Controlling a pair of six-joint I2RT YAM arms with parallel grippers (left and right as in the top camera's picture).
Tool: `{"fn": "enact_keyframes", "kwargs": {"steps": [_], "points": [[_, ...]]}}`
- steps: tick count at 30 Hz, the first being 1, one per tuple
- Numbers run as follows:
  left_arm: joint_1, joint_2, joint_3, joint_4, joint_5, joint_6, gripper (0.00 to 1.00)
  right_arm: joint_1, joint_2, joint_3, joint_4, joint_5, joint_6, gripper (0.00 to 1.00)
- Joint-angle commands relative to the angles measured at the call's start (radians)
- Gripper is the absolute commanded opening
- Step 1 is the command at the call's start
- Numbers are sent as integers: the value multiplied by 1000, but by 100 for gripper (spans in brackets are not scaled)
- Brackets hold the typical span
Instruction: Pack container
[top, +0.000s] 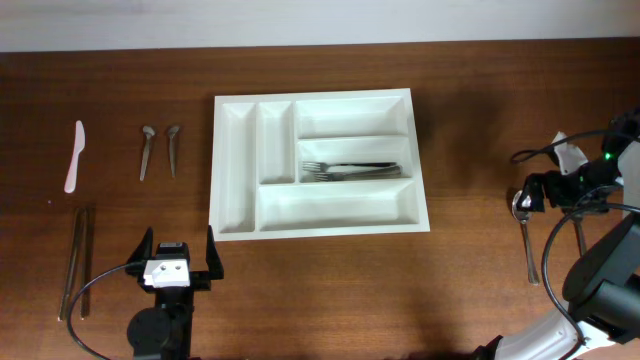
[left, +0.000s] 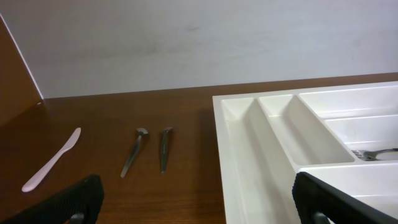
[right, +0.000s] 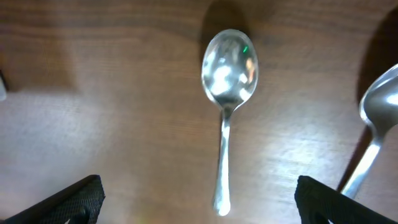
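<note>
Two hands hang spread wide, grasping nothing. Ahead of the left hand (left: 199, 205) and slightly to its right, the white container (left: 249, 155) lies on the table (left: 186, 124), with a few forks (top: 350, 171) in its middle long compartment. Ahead and to that hand's left lie two short metal pieces (left: 134, 151) and a white plastic knife (left: 50, 162). The right hand (right: 199, 202) hovers directly over a spoon (right: 228, 68), well apart from the container. A second spoon (right: 379, 112) lies near the first.
</note>
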Motion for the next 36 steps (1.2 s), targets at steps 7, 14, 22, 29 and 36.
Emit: {"fn": "enact_keyframes", "kwargs": {"steps": [7,14,22,29,36], "points": [[6,-5,-5,-3,1,-10,99,5,-271,-7,-31,-12,5,99],[6,-5,-5,-3,1,-10,99,6,-384,-162,17,-35,46,99],[6,-5,-5,-3,1,-10,99,6,-402,-276,123,-31,45,99],[6,-5,-5,-3,1,-10,99,6,-401,-294,170,-16,31,99],[6,-5,-5,-3,1,-10,99,78,-401,-364,193,-3,16,99]]}}
